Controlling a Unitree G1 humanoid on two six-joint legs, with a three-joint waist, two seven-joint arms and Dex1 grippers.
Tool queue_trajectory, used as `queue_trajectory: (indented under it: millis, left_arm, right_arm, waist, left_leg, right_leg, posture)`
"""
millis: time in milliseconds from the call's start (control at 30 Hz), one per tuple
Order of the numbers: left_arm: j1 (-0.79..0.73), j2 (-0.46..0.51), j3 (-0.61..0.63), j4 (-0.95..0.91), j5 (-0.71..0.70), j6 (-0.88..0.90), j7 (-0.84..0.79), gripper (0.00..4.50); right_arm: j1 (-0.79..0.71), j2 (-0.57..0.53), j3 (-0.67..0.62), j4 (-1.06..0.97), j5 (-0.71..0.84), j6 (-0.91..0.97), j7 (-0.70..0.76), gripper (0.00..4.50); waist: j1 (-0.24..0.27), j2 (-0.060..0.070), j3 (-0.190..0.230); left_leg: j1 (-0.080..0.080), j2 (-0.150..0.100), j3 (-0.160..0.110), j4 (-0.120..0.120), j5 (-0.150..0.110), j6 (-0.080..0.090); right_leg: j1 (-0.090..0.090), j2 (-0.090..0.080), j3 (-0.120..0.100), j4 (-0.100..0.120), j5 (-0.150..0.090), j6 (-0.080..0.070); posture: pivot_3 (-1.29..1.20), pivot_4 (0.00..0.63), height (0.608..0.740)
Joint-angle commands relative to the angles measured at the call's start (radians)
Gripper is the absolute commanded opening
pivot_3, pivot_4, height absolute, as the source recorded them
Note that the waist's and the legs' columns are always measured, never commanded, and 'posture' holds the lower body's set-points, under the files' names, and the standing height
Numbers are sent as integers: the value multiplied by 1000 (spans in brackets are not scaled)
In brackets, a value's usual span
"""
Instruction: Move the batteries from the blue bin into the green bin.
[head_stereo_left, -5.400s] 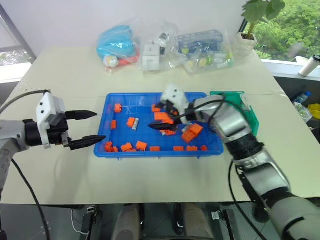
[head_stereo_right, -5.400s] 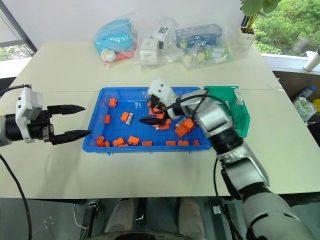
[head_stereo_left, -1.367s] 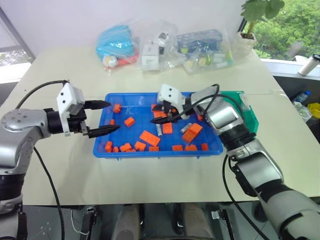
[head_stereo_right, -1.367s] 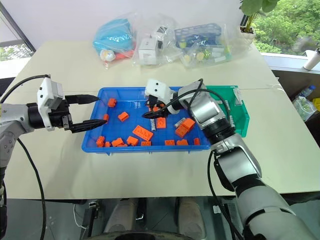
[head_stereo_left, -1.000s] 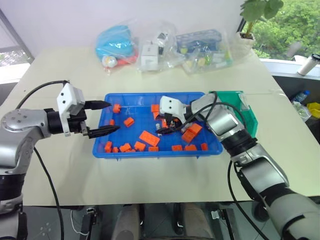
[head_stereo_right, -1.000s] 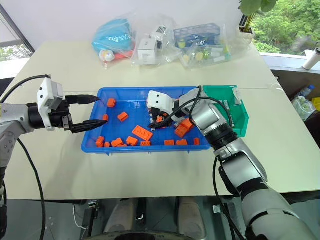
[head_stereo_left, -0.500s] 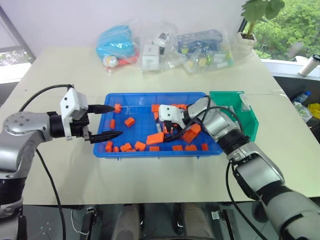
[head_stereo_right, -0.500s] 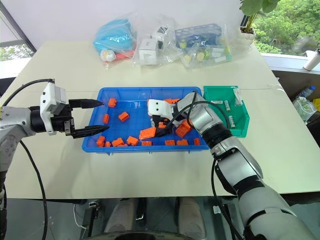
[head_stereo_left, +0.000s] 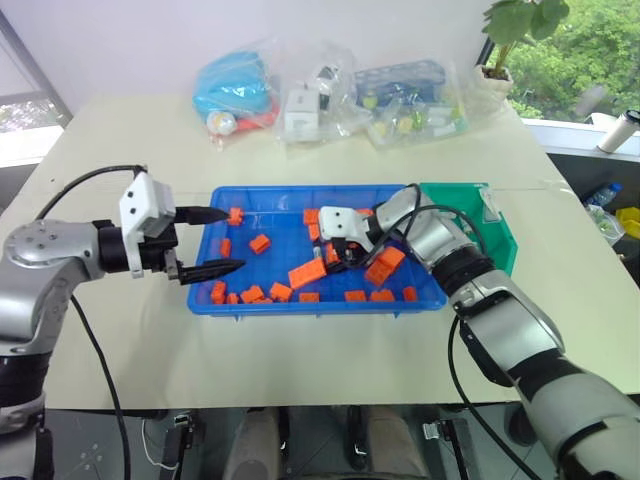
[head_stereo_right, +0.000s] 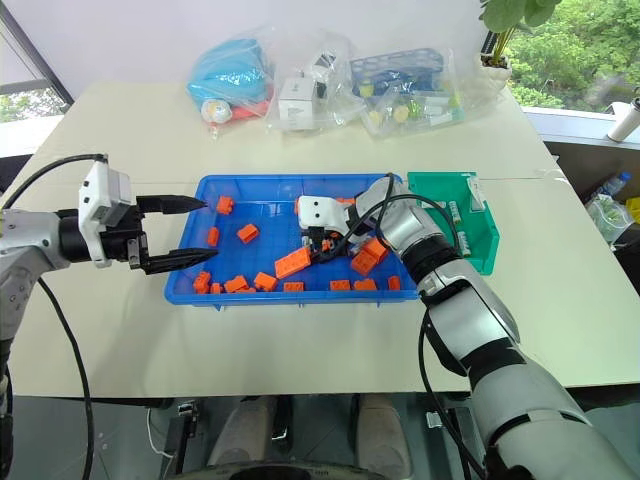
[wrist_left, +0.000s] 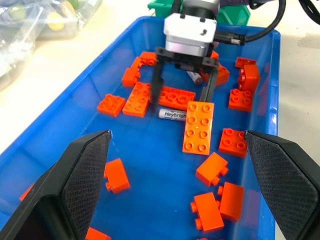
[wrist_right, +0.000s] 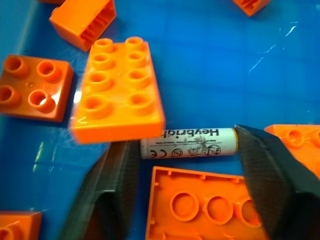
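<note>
Inside blue bin (head_stereo_left: 262, 210), right gripper (wrist_left: 184, 99) angled down, fingers straddling battery (wrist_right: 187, 143) ends; left gripper (head_stereo_left: 212, 241) level, apart.

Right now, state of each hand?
Left hand: open, empty.
Right hand: closing end to end on a small silver-grey cylindrical battery lying in the large blue plastic tray.

A pale tabletop (head_stereo_left: 120, 370) carries the blue bin (head_stereo_left: 300, 303) at centre, the green bin (head_stereo_left: 505, 240) touching it at 3 o'clock, and clear bags (head_stereo_left: 340, 95), apparently holding oddments, at 12 o'clock.
</note>
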Motion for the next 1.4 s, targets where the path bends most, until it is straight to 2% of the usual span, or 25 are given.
queue_trajectory:
  millis: [33, 200, 400, 600, 767, 967, 1000, 1100, 1267, 1400]
  left_arm:
    - [-14, 11, 5, -11, -2, -11, -6, 4500]
    - [-23, 8, -3, -6, 0, -12, -10, 4500]
    - [-48, -11, -28, 0, -3, -11, -12, 4500]
    - [-71, -52, -72, 8, -1, -19, -22, 4500]
    - [-119, -83, -115, 43, 12, -35, -45, 4500]
    - [-190, -116, -162, 117, 38, -69, -79, 4500]
    - [-200, -122, -167, 128, 42, -73, -84, 4500]
    - [-221, -136, -179, 148, 53, -83, -95, 4500]
    - [-228, -143, -184, 147, 56, -87, -99, 4500]
    - [-205, -137, -173, 119, 50, -81, -95, 4500]
  right_arm:
    - [44, -21, 15, -39, -17, 41, 49, 2248]
    - [64, -26, -16, -131, -7, 79, 24, 2248]
    - [27, -60, -255, -456, 98, 417, -173, 2248]
    - [113, -258, -419, -764, 124, 665, -260, 2248]
    - [295, -467, -538, -933, 138, 801, -297, 2248]
    - [477, -568, -601, -1034, 160, 863, -344, 2248]
    - [489, -575, -598, -1034, 162, 861, -353, 3289]
    - [496, -580, -588, -1014, 162, 847, -387, 4482]
    - [430, -578, -557, -1010, 170, 838, -417, 4482]
    - [314, -430, -516, -1131, 264, 1053, -467, 4482]
  waist:
    - [0, 0, 0]
    - [0, 0, 0]
    - [5, 1, 1]
    - [10, 1, 1]
    - [22, 1, 1]
    - [9, 1, 1]
    - [7, 1, 1]
    - [4, 1, 1]
    - [4, 1, 1]
    - [-4, 1, 1]
  left_leg:
    - [0, 0, 0, 0, 0, 0]
    - [0, 0, 0, 0, 0, 0]
    - [-2, 0, 0, 0, 0, -1]
    - [-2, 0, 0, 0, 0, -1]
    - [-2, -1, 0, 0, 0, 0]
    - [-1, 0, 0, 0, 0, 0]
    - [-1, 0, 0, 0, 0, 0]
    - [-1, 0, 0, 0, 0, 0]
    - [-1, 0, 0, 0, 0, 0]
    - [-1, 0, 0, 0, 0, 0]
  right_leg:
    - [0, 0, 0, 0, 0, 0]
    - [0, 0, 0, 0, 0, 0]
    - [-2, -1, 0, 1, 0, 0]
    - [-1, -1, -1, 0, 0, 0]
    - [-1, -1, -1, -2, 0, 0]
    - [-1, 0, 0, -1, 0, 0]
    - [-1, 0, 0, -1, 0, 0]
    - [-1, 0, 0, -1, 0, 0]
    - [-1, 0, 0, -1, 0, 0]
    - [-1, 1, 0, -1, 0, 0]
  posture:
    - [0, 150, 736]
    - [0, 150, 736]
    - [0, 150, 736]
    - [0, 150, 736]
    - [0, 150, 736]
    - [0, 150, 736]
    - [0, 150, 736]
    - [0, 150, 736]
    - [0, 150, 736]
    - [0, 150, 736]
